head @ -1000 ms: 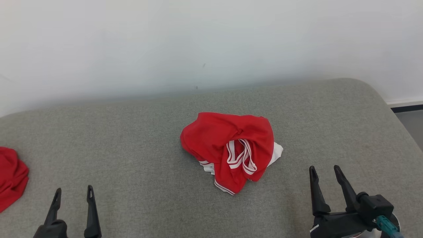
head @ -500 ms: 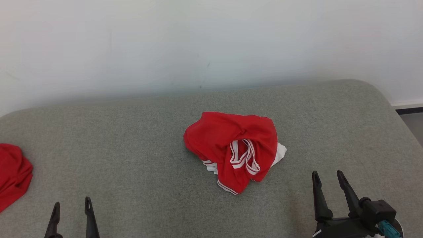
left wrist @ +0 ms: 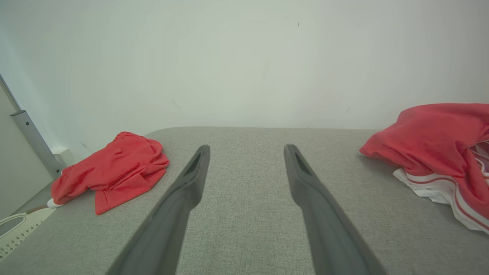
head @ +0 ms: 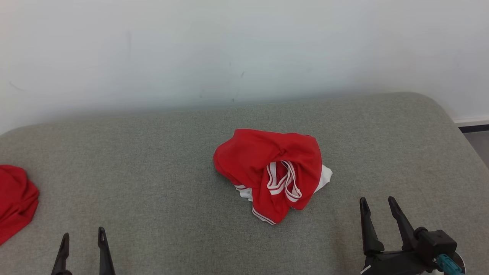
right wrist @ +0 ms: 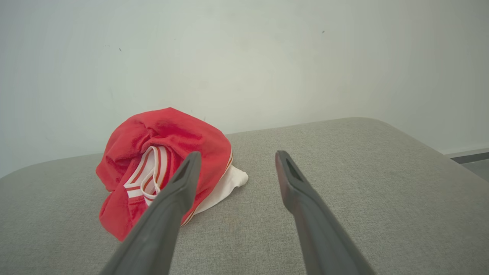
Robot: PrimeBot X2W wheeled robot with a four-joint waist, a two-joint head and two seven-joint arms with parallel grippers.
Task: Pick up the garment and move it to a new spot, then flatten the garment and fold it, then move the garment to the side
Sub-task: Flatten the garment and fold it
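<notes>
A crumpled red garment (head: pixel 267 170) with white striped trim lies bunched in the middle of the grey cushion; it also sits at the right edge of the left wrist view (left wrist: pixel 435 141) and left of centre in the right wrist view (right wrist: pixel 164 152). My right gripper (head: pixel 377 203) hovers open near the front right, a short way from the garment's lower right side, nothing between its fingers (right wrist: pixel 183 183). Low at the front left, my left gripper (head: pixel 83 236) is open and empty too, well apart from the garment, its fingers (left wrist: pixel 191 179) pointing at bare cushion.
A second red cloth (head: pixel 15 202) lies at the cushion's left edge, also in the left wrist view (left wrist: pixel 114 172). A white wall (head: pixel 244 49) backs the grey cushion (head: pixel 153 160). The cushion's rounded right end drops to the floor (head: pixel 477 141). A metal post (left wrist: pixel 32 141) stands at far left.
The whole head view has shifted slightly, so the camera moved. The left gripper sits lower in view than a second ago. Both grippers stay open; the garment lies unchanged.
</notes>
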